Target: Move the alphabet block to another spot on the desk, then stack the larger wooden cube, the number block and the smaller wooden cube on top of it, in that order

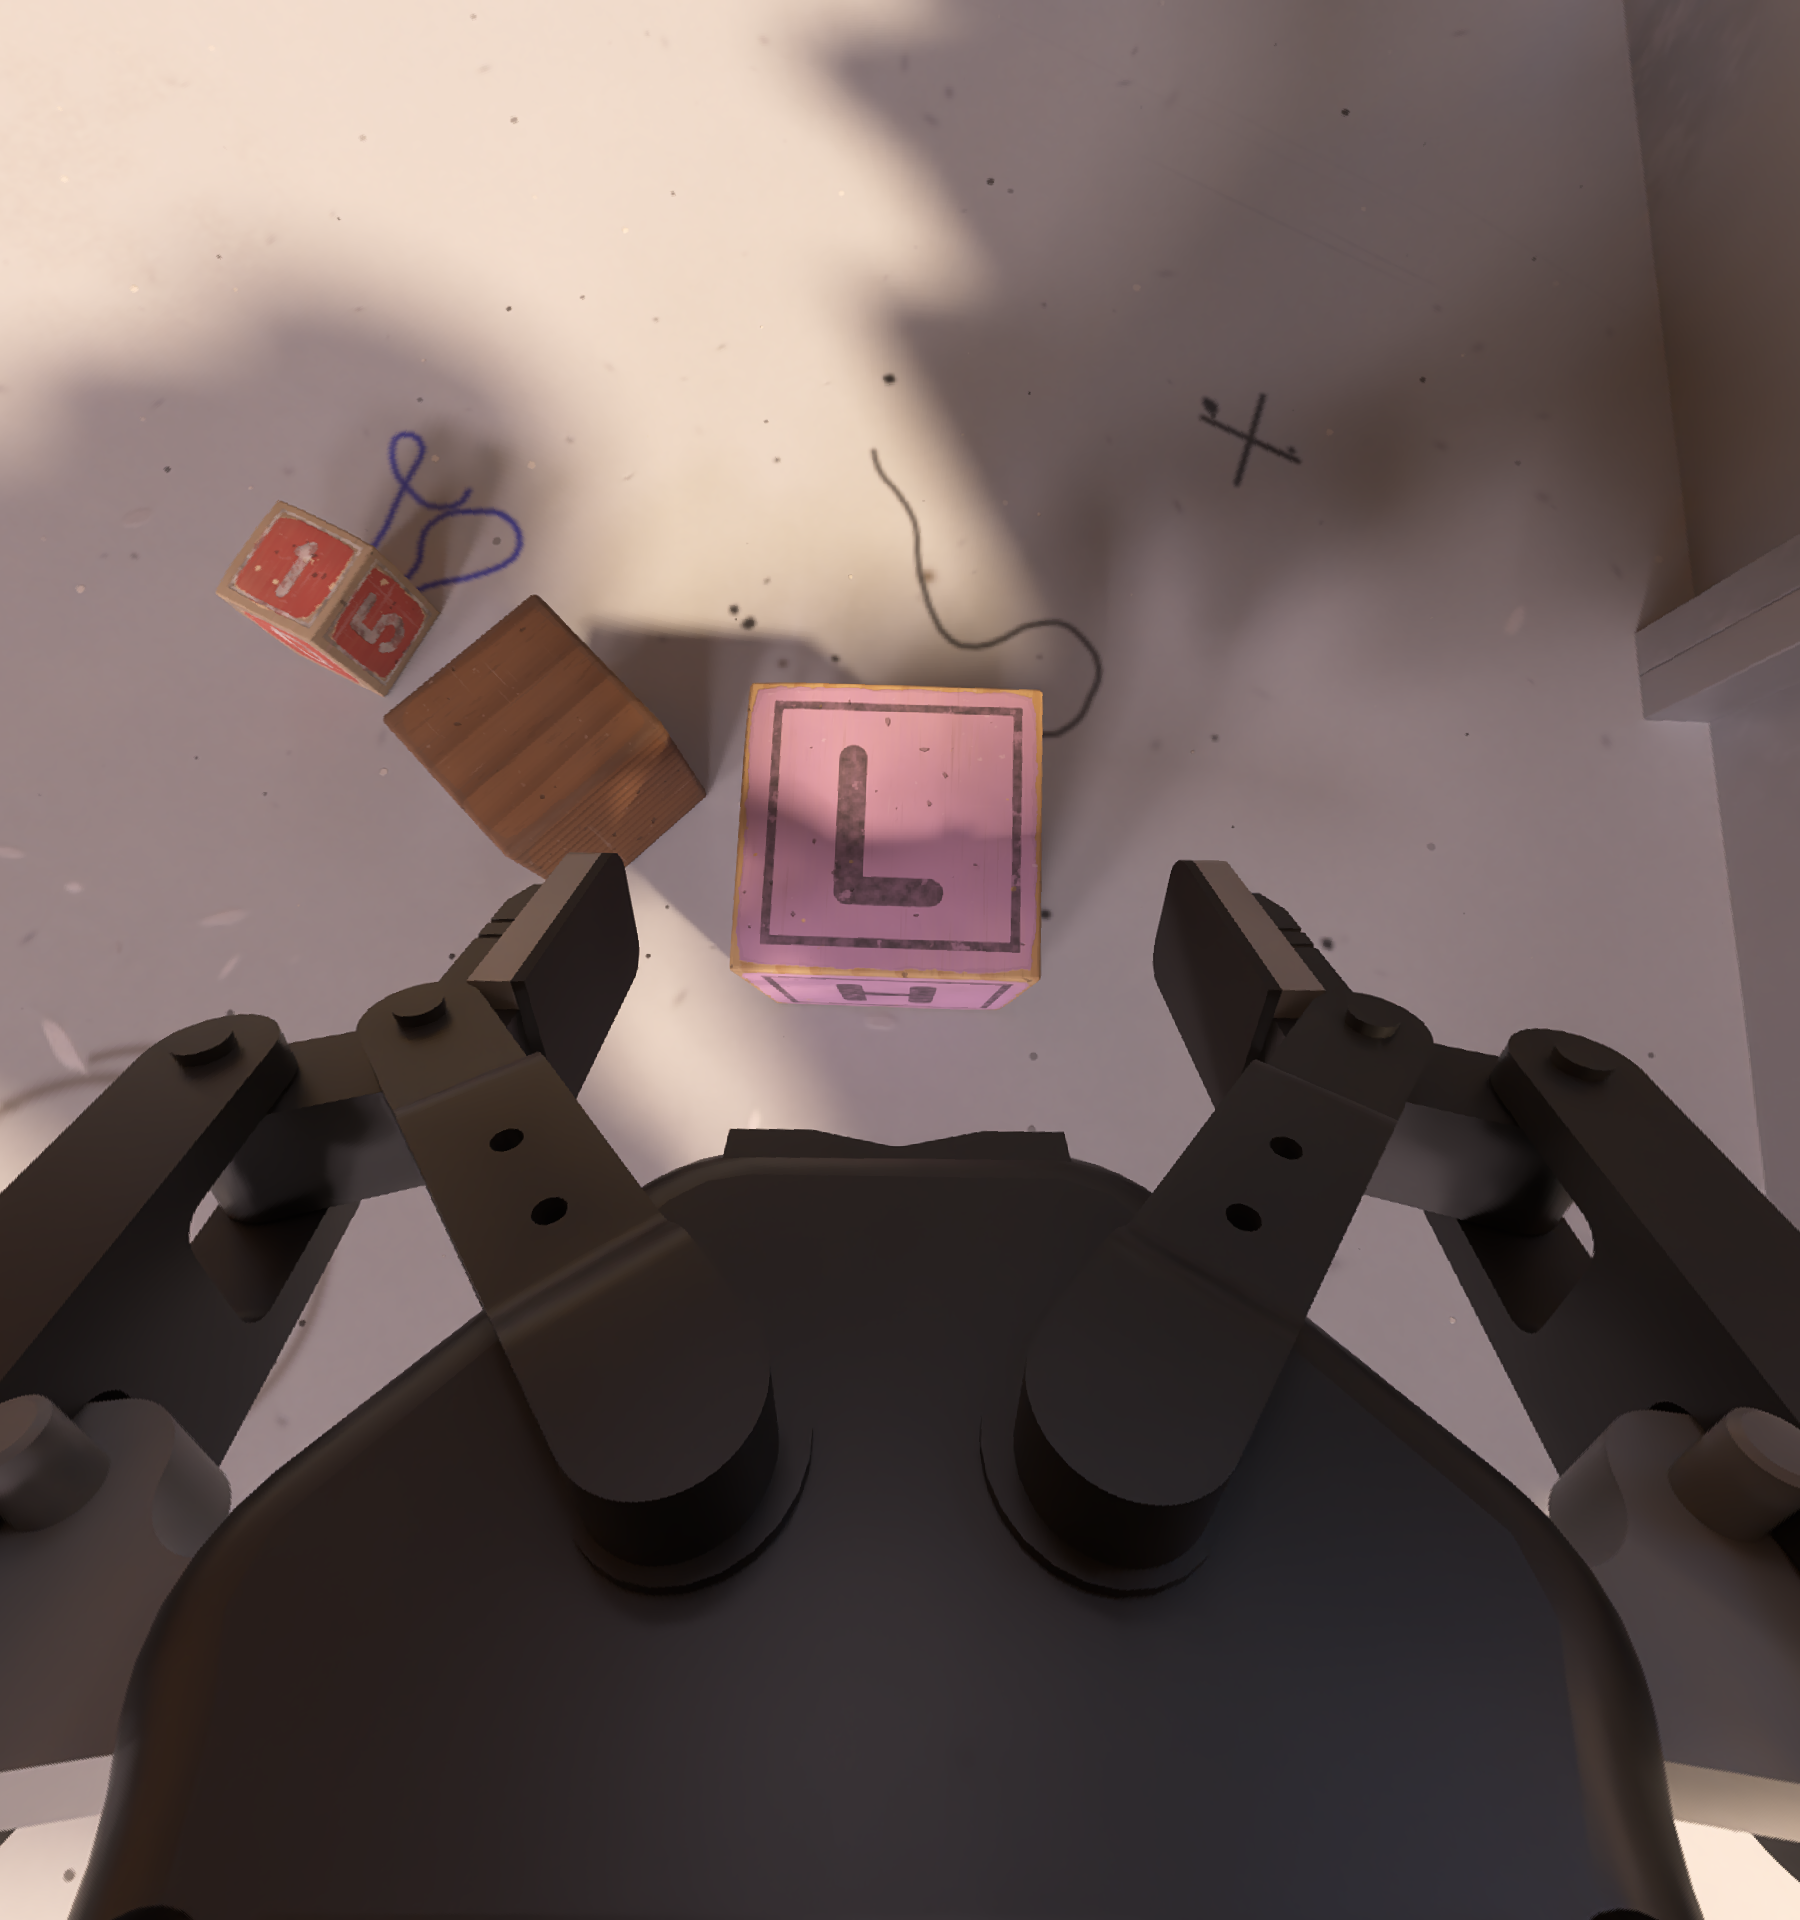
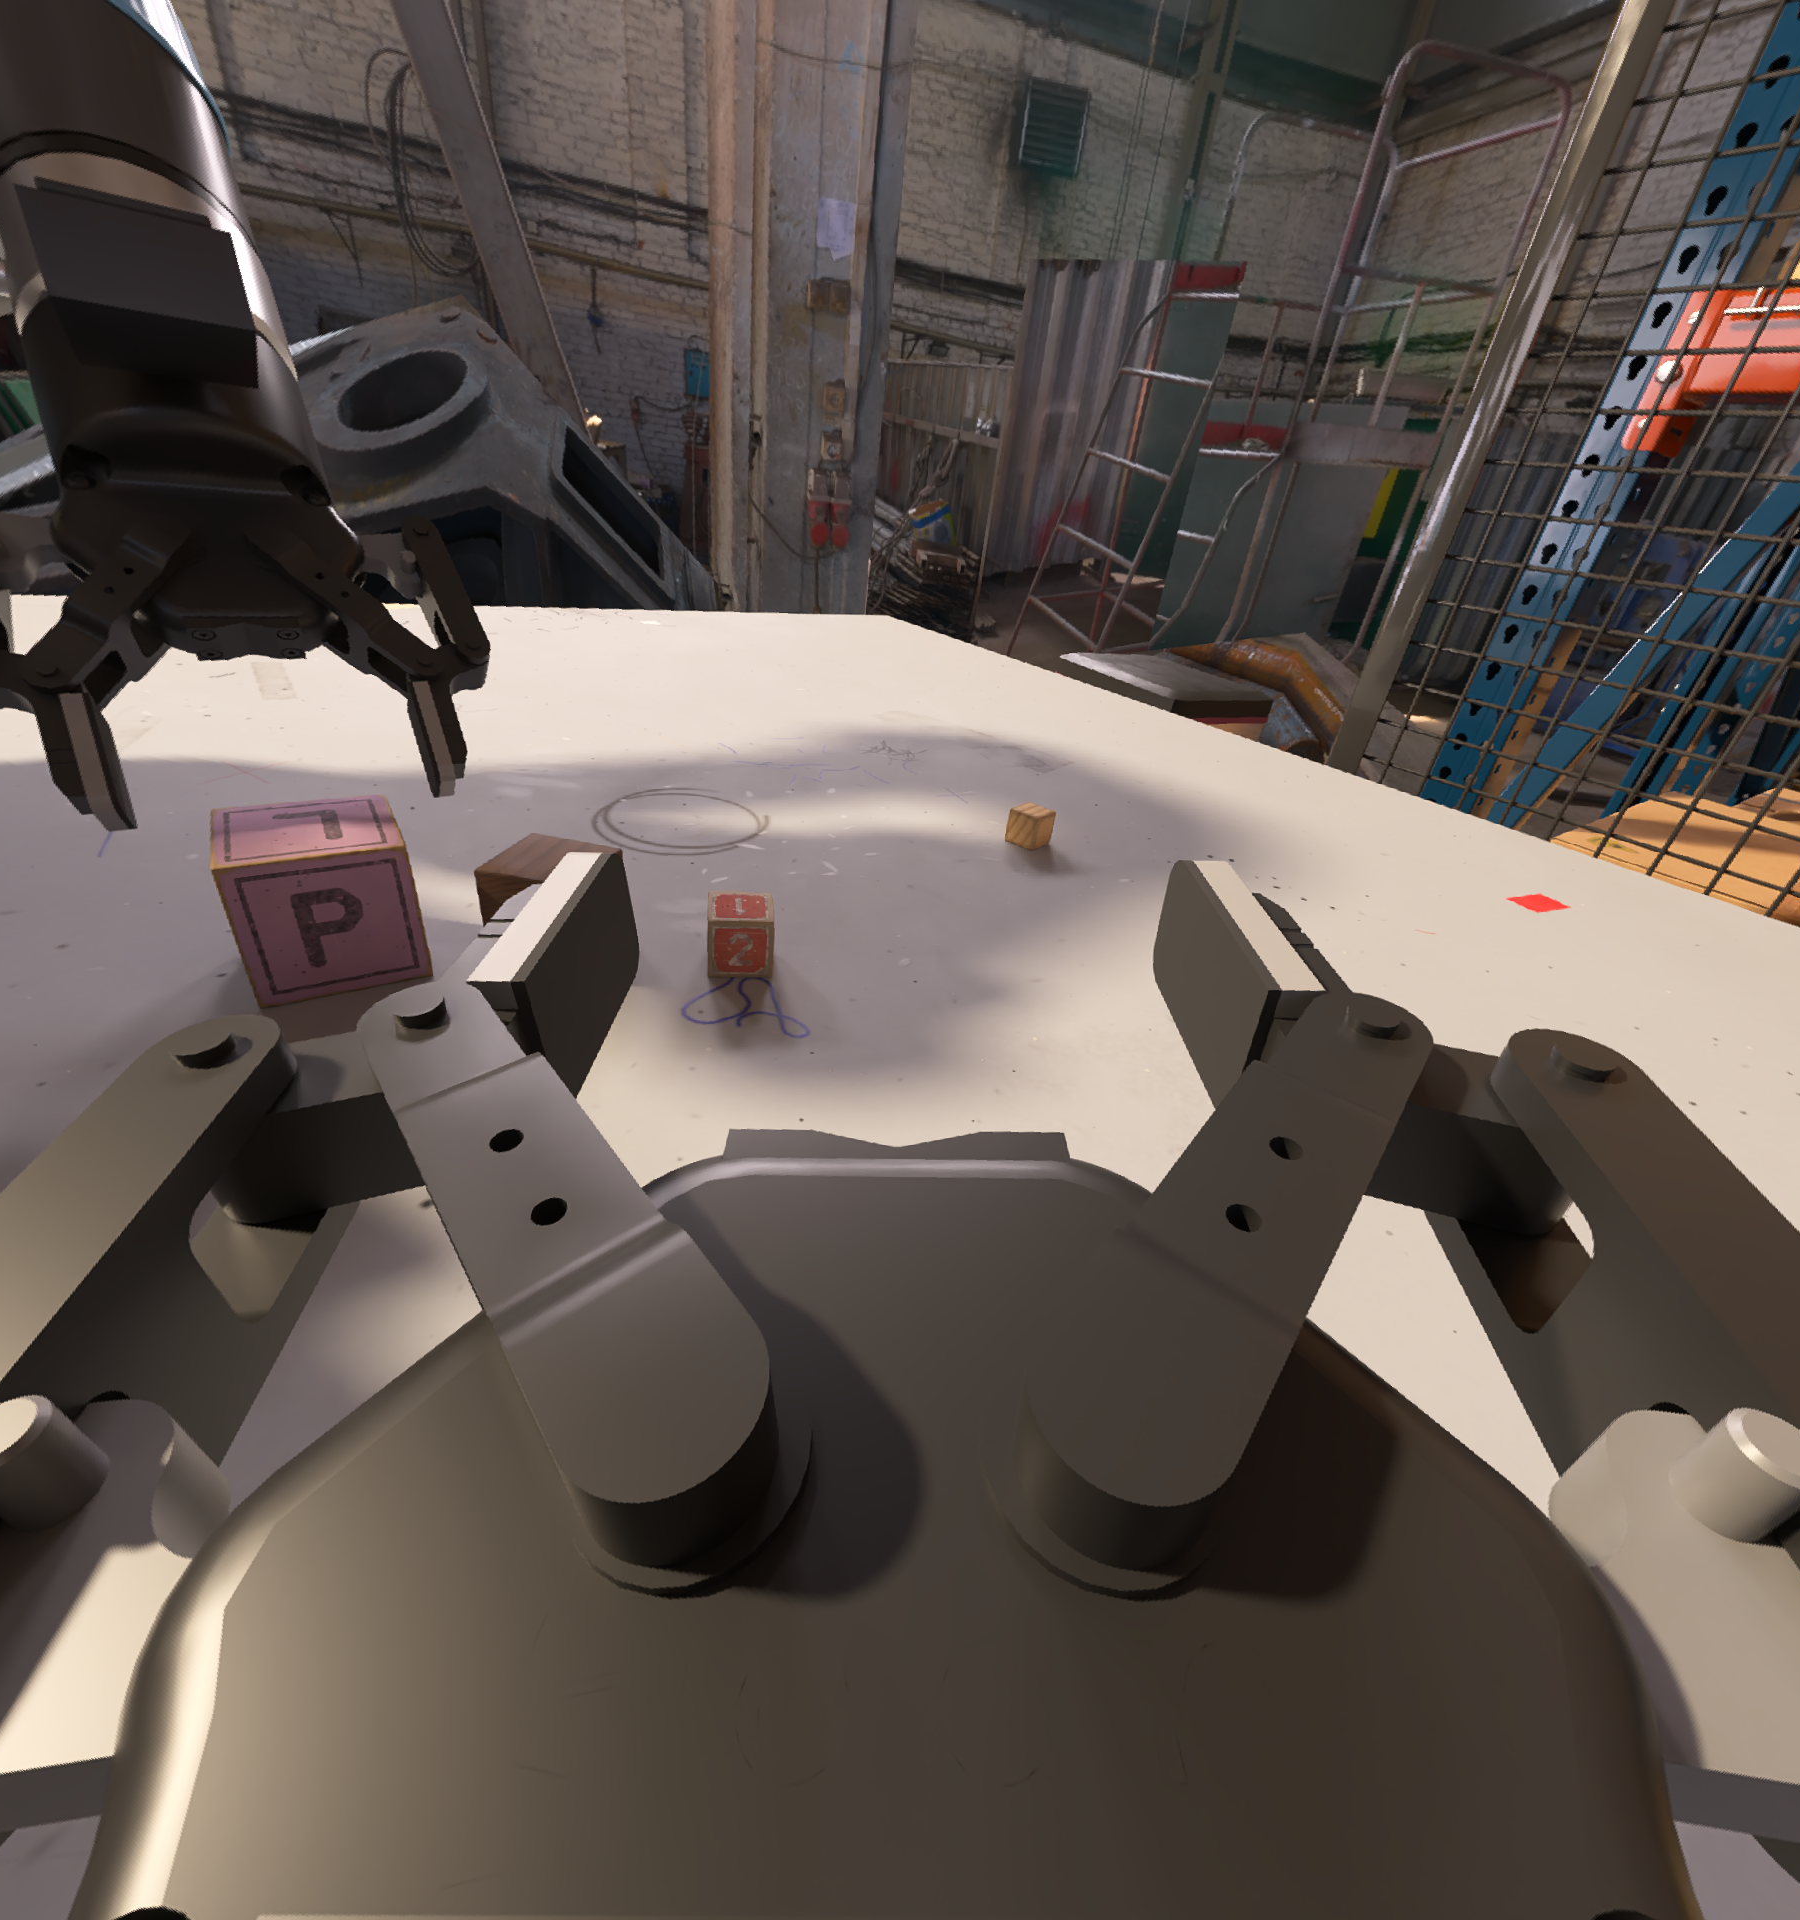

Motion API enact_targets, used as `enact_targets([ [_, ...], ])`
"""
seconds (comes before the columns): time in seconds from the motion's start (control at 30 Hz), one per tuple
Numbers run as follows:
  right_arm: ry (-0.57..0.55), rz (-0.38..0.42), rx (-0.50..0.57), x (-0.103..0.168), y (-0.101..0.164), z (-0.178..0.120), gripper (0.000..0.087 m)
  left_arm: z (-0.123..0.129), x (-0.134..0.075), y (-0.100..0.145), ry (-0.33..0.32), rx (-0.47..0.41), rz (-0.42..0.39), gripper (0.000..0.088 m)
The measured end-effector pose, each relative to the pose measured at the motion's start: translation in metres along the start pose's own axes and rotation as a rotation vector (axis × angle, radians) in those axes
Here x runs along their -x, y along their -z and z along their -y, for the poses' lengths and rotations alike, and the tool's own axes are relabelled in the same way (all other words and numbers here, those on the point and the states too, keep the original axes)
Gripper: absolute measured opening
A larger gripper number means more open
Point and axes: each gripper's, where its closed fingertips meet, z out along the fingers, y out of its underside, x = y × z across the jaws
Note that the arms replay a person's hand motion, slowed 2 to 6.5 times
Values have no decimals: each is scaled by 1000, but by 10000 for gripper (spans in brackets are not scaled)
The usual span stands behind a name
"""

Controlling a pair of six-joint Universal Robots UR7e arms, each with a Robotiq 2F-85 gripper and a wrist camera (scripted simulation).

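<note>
The pink alphabet block (image 1: 885, 831) sits on the desk straight below my left gripper (image 1: 896, 935), which is open and empty above it. It also shows in the right wrist view (image 2: 319, 909), with the left gripper (image 2: 272, 790) hovering over it. The larger dark wooden cube (image 1: 548, 743) lies just left of it, partly hidden behind my finger in the right wrist view (image 2: 522, 868). The red number block (image 1: 330, 597) stands beyond the cube (image 2: 740, 935). The smaller light wooden cube (image 2: 1029, 826) sits far off. My right gripper (image 2: 896, 925) is open, empty and held above the desk.
The white desk (image 2: 1187, 935) bears pen scribbles, a blue squiggle (image 1: 439, 520) by the number block and a drawn circle (image 2: 680, 821). A grey wall edge (image 1: 1748, 634) stands at the right. A wire mesh fence (image 2: 1654, 520) and ladder stand beyond the desk.
</note>
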Motion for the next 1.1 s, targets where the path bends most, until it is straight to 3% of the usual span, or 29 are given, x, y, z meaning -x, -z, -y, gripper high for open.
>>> enact_targets([
  [0.2,9,1,6,1,-1,-1,854,0,0,-4,-2,25,5,854],
  [0.43,13,4,14,2,-1,-1,854,-4,0,-8,-8,54,8,788],
  [0.53,15,4,13,2,-1,-1,854,-6,0,-11,-17,67,9,720],
  [0.7,16,1,9,2,-1,-1,854,-8,2,-15,-43,78,18,529],
  [1.1,7,7,7,2,-1,-1,854,-9,4,-9,-70,60,24,522],
])
